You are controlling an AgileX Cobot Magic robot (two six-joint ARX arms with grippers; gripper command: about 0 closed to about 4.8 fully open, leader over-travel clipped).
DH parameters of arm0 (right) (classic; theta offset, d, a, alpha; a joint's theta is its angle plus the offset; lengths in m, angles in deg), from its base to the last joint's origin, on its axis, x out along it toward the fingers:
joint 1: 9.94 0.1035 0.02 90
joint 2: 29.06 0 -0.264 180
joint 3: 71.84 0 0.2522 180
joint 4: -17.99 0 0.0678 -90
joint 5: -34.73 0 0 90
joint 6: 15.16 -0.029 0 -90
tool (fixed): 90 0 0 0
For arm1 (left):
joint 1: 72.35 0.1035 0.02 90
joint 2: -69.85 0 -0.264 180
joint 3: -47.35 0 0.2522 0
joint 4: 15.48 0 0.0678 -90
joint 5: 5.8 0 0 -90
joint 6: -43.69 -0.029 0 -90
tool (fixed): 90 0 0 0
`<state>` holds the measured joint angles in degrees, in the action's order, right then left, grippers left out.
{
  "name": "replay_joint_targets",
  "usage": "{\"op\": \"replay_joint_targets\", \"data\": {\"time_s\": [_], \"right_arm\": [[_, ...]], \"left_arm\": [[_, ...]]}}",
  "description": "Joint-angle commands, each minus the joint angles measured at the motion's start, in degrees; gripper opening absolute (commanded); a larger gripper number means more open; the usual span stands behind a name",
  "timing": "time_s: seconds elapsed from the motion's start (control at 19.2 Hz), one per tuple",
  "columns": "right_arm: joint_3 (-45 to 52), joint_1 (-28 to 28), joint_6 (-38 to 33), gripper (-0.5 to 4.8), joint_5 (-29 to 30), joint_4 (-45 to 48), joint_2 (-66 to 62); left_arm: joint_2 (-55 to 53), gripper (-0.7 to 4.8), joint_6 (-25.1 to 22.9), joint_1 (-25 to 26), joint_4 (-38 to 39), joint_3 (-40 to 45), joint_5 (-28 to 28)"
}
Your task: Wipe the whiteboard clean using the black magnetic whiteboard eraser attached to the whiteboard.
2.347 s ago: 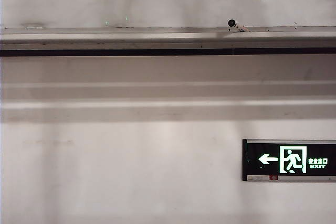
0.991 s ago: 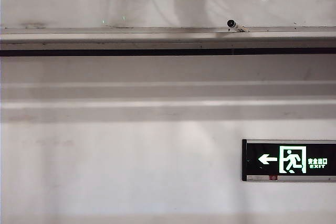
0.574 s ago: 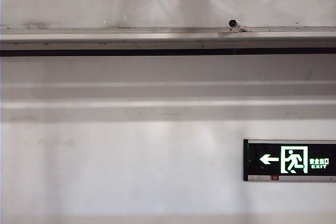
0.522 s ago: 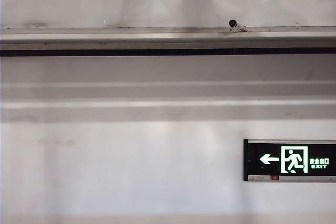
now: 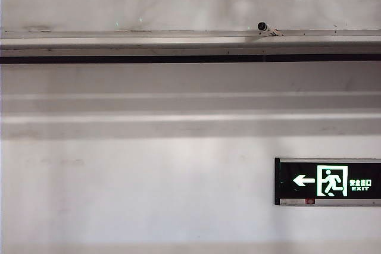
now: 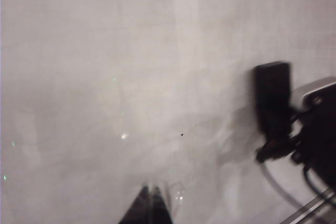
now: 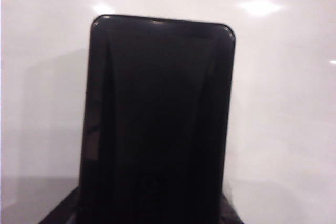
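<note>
The whiteboard (image 5: pixel 190 4) is the glossy strip along the top of the exterior view, where neither arm shows. In the right wrist view the black magnetic eraser (image 7: pixel 157 119) stands upright against the whiteboard (image 7: pixel 283 103). My right gripper (image 7: pixel 152 211) is shut on its lower end, a dark finger at each side. The left wrist view shows the same eraser (image 6: pixel 273 100) flat on the whiteboard (image 6: pixel 105 77), held from below by the right gripper (image 6: pixel 286 142). My left gripper (image 6: pixel 150 203) is shut and holds nothing, its tips close to the board.
A pale metal rail (image 5: pixel 178 35) runs under the board, with a small dark-tipped object (image 5: pixel 265 27) lying on it. Below is a matte wall with a lit green exit sign (image 5: pixel 327 181). A tiny black speck (image 6: pixel 181 134) marks the board.
The dim dark reflection in the upper middle of the glossy board has faded out of the exterior view. The rail, wall and sign are unchanged.
</note>
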<state>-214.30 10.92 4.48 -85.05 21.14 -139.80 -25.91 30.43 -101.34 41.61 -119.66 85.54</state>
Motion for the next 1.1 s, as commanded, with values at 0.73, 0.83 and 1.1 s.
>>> {"op": "replay_joint_targets", "data": {"time_s": [0.73, 0.83, 1.1], "right_arm": [[-0.2, -1.0, -0.5, 2.97, 7.6, -0.4, 1.1], [-0.2, -1.0, -0.5, 2.97, 7.9, -0.4, 1.0], [-0.2, -1.0, -0.5, 2.97, 7.8, -0.5, 1.1]], "left_arm": [[0.3, -0.06, 0.5, 0.0, 1.0, -0.1, 0.2], [0.3, -0.06, 1.9, 0.0, 1.1, -0.2, 0.3], [0.3, -0.06, 1.9, 0.0, 1.8, -0.2, 0.4]]}}
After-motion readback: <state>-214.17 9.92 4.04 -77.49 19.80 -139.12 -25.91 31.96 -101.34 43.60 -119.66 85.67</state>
